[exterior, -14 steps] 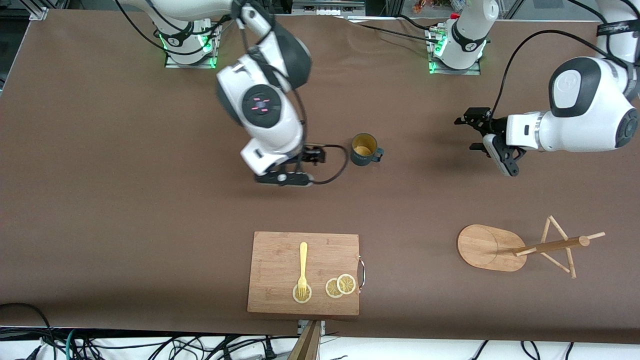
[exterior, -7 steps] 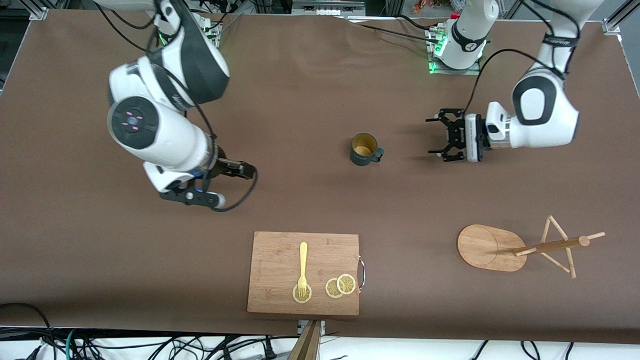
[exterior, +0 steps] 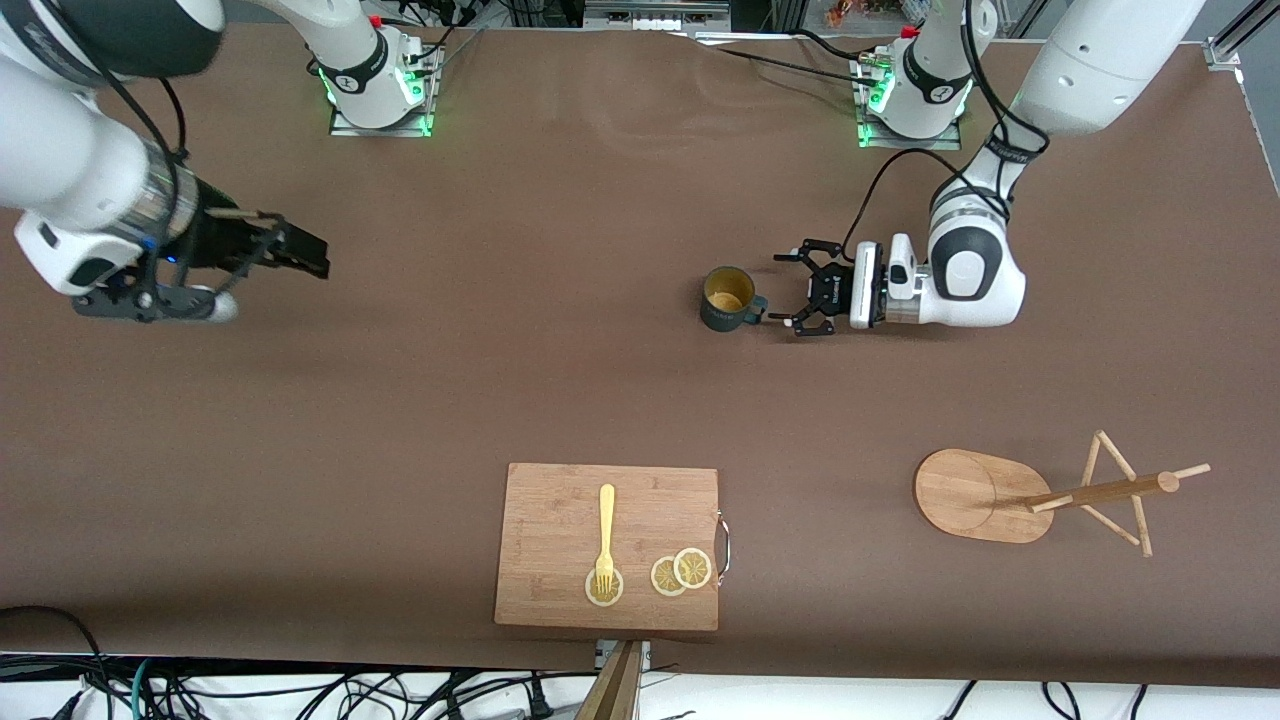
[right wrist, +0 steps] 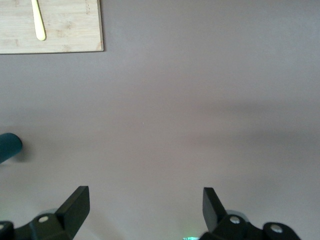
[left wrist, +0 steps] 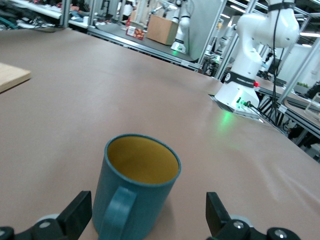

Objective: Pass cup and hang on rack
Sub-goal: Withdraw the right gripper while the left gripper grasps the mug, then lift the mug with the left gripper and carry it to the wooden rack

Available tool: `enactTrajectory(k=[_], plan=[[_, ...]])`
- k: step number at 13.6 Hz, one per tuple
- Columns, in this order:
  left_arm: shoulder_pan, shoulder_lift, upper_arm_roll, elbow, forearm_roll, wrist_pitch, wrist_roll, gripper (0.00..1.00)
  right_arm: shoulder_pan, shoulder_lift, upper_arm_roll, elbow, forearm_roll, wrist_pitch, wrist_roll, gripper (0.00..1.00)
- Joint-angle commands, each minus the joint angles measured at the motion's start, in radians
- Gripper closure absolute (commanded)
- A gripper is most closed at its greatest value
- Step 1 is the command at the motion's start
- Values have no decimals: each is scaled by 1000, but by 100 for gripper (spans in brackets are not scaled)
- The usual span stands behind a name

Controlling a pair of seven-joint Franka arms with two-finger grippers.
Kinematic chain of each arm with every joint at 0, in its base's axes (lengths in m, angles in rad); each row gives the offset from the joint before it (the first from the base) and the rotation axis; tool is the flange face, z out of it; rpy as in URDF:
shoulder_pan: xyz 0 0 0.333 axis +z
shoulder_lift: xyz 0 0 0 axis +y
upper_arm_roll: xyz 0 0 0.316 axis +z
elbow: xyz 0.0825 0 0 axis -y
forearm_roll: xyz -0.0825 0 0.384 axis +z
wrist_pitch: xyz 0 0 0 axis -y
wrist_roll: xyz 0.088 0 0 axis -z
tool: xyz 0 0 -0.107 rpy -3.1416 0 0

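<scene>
While the cup (exterior: 728,298) stands upright on the brown surface (exterior: 560,380), handle turned toward the left arm's end, the left tool (exterior: 800,292) sits low just beside that handle, fingers (left wrist: 75,216) spread wide and not touching it. The rack (exterior: 1050,495) stands upright, nearer the front camera than the cup. The right tool (exterior: 270,246) hangs well apart from the cup toward the right arm's end, fingers apart and empty.
</scene>
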Motion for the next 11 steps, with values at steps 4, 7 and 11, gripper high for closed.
enactTrajectory(k=[4,7,11], plan=[[-27,175,3,160,-19,-15,233,0,-118,-172,101,-186,-77,33,-80,0],[-25,179,3,160,-15,-15,262,19,-272,-213,253,-226,-109,42,-89,0],[-4,234,3,158,-19,-47,298,82,-361,-276,355,-305,-145,81,-103,0]])
